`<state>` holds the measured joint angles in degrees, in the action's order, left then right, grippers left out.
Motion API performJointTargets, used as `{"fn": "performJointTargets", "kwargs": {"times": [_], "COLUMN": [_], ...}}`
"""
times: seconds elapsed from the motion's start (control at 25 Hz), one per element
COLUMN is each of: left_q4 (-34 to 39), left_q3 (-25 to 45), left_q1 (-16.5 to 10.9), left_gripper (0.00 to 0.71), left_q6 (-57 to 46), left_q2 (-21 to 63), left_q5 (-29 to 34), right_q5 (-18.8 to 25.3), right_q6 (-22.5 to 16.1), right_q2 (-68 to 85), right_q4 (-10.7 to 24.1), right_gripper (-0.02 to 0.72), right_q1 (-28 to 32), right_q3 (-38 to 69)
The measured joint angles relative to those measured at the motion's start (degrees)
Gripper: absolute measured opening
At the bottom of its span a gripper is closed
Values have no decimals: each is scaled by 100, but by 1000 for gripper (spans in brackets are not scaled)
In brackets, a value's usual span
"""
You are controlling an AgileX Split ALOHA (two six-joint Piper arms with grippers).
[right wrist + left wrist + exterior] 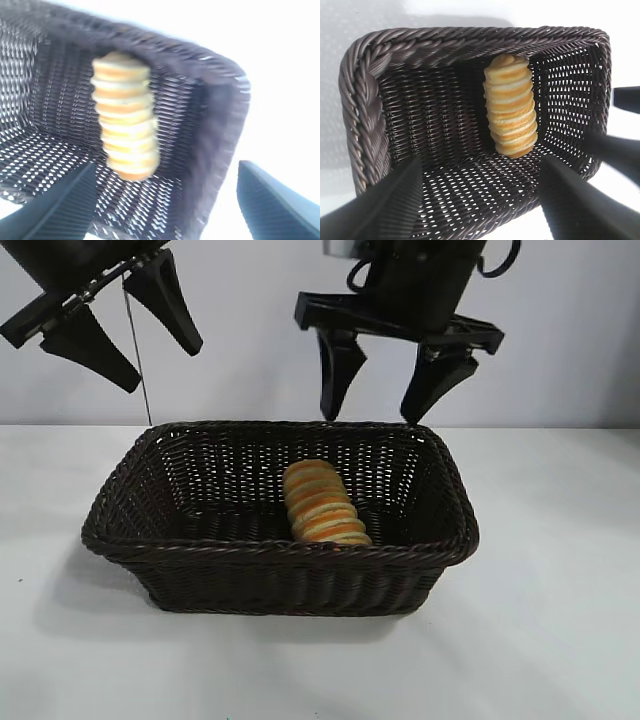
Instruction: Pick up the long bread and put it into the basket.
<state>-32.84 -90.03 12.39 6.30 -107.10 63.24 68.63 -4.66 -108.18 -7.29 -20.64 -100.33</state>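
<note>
The long bread, tan-yellow with orange stripes, lies inside the dark brown wicker basket, leaning against the front wall near the middle. Both wrist views show it too: the long bread on the basket floor, and the long bread beside the basket wall. My right gripper hangs above the basket's back rim, open and empty. Its two black fingers frame the basket corner. My left gripper is raised at the upper left, open, with nothing between its fingers.
The basket stands on a white table in front of a pale wall. A thin cable hangs down behind the basket at the left. Bare tabletop lies all round the basket.
</note>
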Motion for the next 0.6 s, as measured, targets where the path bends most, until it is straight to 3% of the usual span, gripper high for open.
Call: {"fn": "performJointTargets", "kwargs": {"times": [0.32, 0.6], "left_q4": [64, 75], "left_q3": [0, 0], "left_q1": [0, 0], "left_gripper": [484, 484], "left_q6": [0, 0], "left_q2": [0, 0], "left_q5": [5, 5], "right_q5": [212, 223], "right_q6": [132, 146], "right_q2": [78, 78], "right_q4": [13, 22], "right_gripper": [557, 557], "right_q1": [529, 592], "right_q3": [-254, -255]}}
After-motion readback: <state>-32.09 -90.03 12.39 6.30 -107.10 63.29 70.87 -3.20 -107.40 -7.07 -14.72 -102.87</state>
